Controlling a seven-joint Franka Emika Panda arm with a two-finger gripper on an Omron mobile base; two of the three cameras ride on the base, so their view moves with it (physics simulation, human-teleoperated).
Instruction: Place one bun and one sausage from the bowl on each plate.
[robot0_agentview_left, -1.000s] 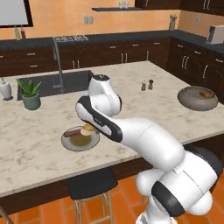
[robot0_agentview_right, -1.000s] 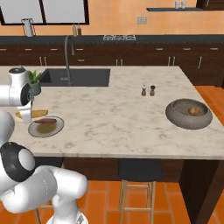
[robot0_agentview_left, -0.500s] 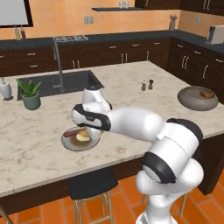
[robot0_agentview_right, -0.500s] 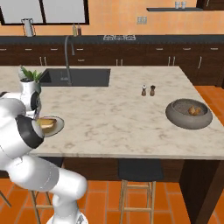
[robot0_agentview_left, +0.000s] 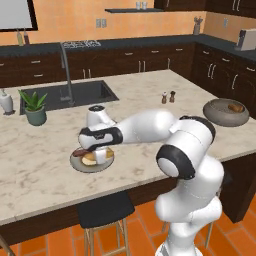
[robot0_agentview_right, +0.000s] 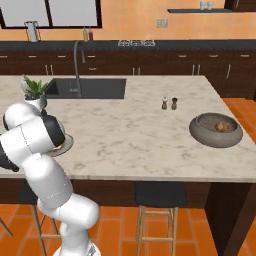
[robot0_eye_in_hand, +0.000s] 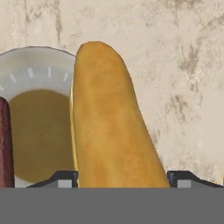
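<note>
The grey plate with the olive-brown centre (robot0_agentview_left: 80, 165) lies near the front left edge of the island, and again in the hand view as the plate (robot0_eye_in_hand: 35, 70). A dark sausage (robot0_agentview_left: 77, 152) rests on its left side, also seen as the sausage (robot0_eye_in_hand: 4, 144). My gripper (robot0_agentview_left: 101, 156) is low over the plate's right side. In the hand view the gripper (robot0_eye_in_hand: 122, 179) is shut on a long golden bun (robot0_eye_in_hand: 109, 127), which hangs over the plate's rim. The stone-look bowl (robot0_agentview_left: 220, 117) stands far right with food inside. The white red-rimmed plate is out of view.
A potted plant (robot0_agentview_left: 34, 106) and a sink (robot0_agentview_left: 65, 95) with a tall faucet lie behind the plate. Salt and pepper shakers (robot0_agentview_right: 169, 103) stand mid-island. My own arm hides most of the plate (robot0_agentview_right: 67, 145) in the right base view. Stools stand below the counter's front edge.
My arm has folded down and the hand has dropped with the bun from above the plate to just over it. The bowl and the plate have stayed put.
</note>
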